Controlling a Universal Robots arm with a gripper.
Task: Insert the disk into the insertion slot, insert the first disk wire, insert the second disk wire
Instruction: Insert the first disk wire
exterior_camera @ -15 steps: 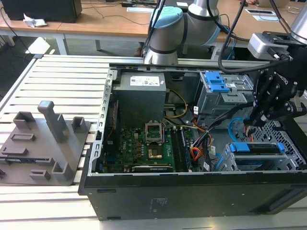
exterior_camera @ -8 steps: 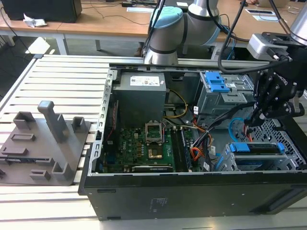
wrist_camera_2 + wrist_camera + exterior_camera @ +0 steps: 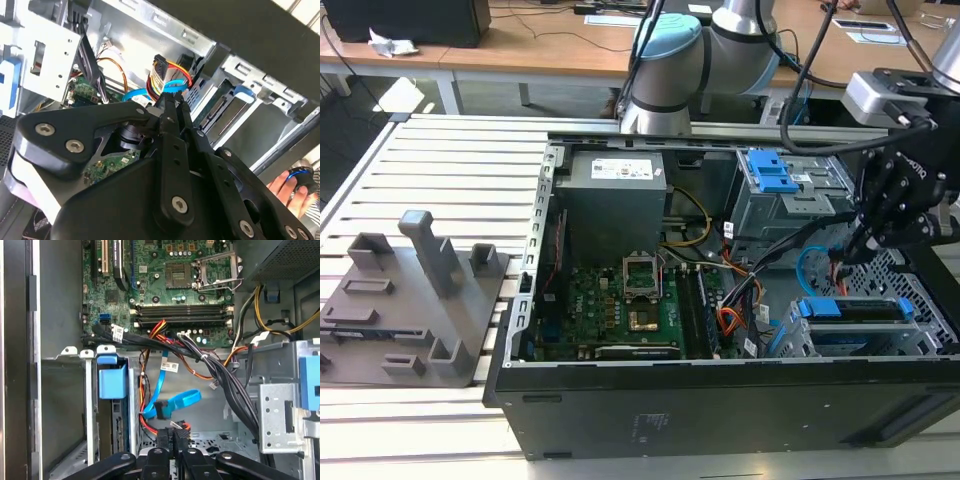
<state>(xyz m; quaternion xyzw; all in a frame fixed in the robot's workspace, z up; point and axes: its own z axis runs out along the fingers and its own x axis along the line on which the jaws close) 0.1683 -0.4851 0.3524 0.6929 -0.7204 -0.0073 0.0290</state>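
The disk (image 3: 850,308), in its blue carrier, sits inside the insertion slot (image 3: 925,300), the grey perforated cage at the case's front corner on the exterior view's right. In the first wrist view the disk's blue tab (image 3: 111,382) stands in the cage (image 3: 65,405). My gripper (image 3: 855,245) hangs just behind the cage, shut on a black disk wire connector (image 3: 175,435) with red, yellow and orange leads (image 3: 172,67). In the wrist views my gripper (image 3: 176,446) (image 3: 170,97) pinches it between narrow fingers. A flat blue disk wire (image 3: 172,402) lies loose beside it, its end free.
The open computer case (image 3: 520,330) holds a motherboard (image 3: 620,300), a power supply (image 3: 615,190) and a taller grey bay with a blue latch (image 3: 770,172). Black cable bundles (image 3: 220,375) cross near the gripper. A grey fixture (image 3: 420,300) lies on the slatted table. A hand (image 3: 292,187) holds a small device.
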